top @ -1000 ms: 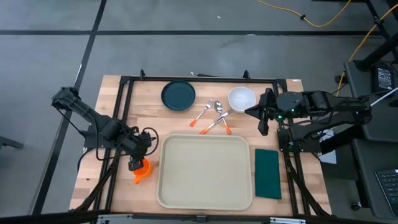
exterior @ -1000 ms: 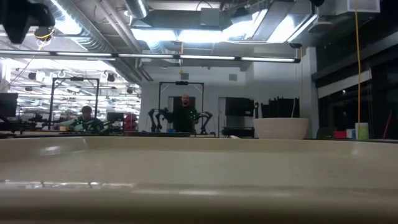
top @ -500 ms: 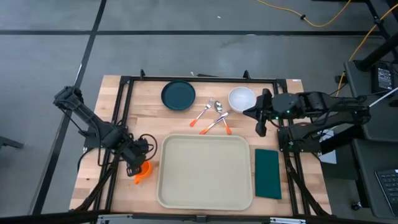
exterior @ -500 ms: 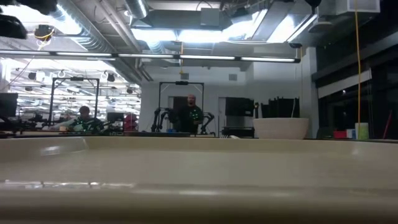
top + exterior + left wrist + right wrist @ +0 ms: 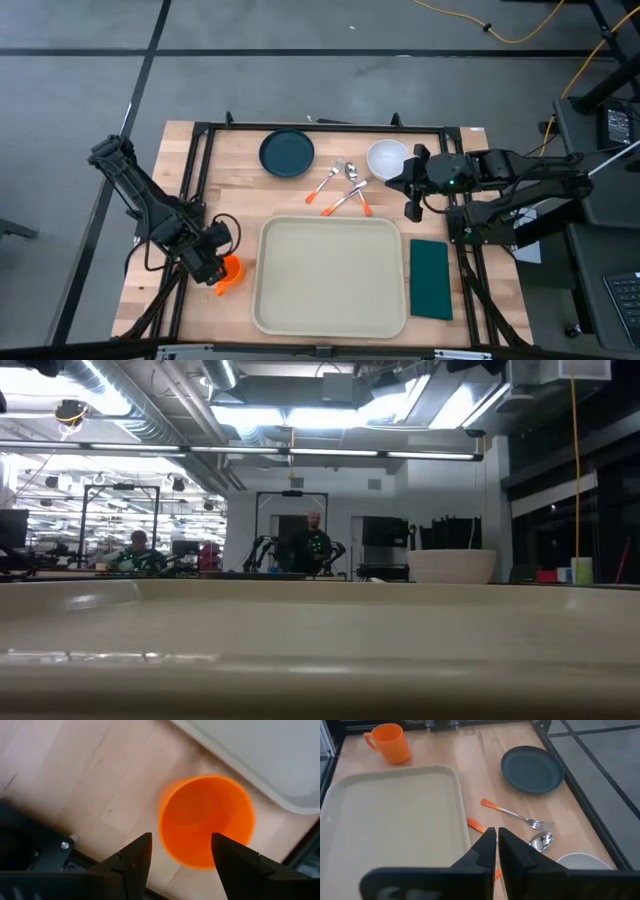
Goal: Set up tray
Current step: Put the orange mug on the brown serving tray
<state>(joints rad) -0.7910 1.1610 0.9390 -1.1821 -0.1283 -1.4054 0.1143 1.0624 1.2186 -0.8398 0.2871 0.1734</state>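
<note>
The beige tray [image 5: 330,276] lies flat at the table's near middle. Left of it an orange cup [image 5: 230,273] stands upright on its base, mouth up [image 5: 206,820]. My left gripper [image 5: 214,262] hovers over the cup, pointing down, open. In the left wrist view [image 5: 180,857] its fingers stand on either side of the cup's rim and touch nothing. My right gripper [image 5: 411,206] hangs shut in the air beside the white bowl [image 5: 388,158], near the tray's far right corner, with nothing in it [image 5: 496,844].
A dark plate [image 5: 287,153] sits at the far left middle. A fork, a spoon and a knife with orange handles [image 5: 342,186] lie between the plate and the bowl. A dark green napkin [image 5: 430,279] lies right of the tray. People stand in the room behind [image 5: 312,545].
My left gripper has swung toward the table's near edge and sunk a little over the orange cup, rolling about its own axis and staying open. My right gripper has drifted slightly toward the table's left, still shut. The cup and the tray have kept still.
</note>
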